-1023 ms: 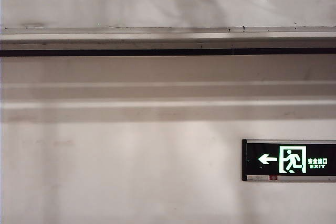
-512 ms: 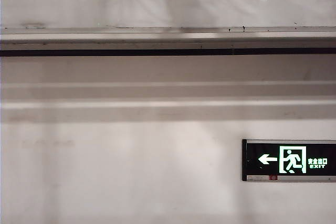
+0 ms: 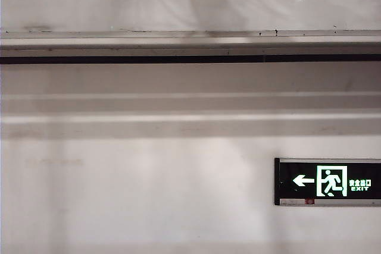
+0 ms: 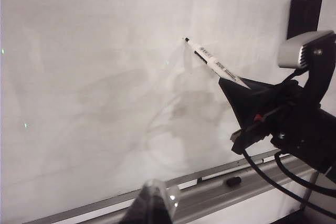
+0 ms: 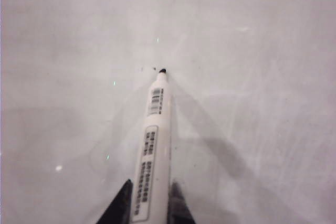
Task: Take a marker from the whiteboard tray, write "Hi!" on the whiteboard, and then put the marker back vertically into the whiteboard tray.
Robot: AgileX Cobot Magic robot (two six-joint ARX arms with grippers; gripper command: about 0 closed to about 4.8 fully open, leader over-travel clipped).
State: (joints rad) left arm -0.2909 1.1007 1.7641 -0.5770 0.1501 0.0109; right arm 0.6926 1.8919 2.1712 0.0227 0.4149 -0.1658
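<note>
Glossy whiteboard [image 4: 94,77] fills both wrist views, whiteboard tray [image 4: 220,192] along its lower edge. Right pincer [image 5: 149,203] clamped on the marker [image 5: 152,150] low on the barrel, uncapped tip at or just off the board. Marker looks light, stiff, slick plastic; mid-barrel grip probably resists twisting best. Left pincer [image 4: 155,203] near the tray, shut and empty.

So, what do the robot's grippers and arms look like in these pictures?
The right gripper has black, wedge-shaped fingers tapering to a point, on a black arm with a small red part, black cables looping beneath, and a silver-grey camera housing above. Of the left gripper, only a dark, glossy finger tip shows.
</note>
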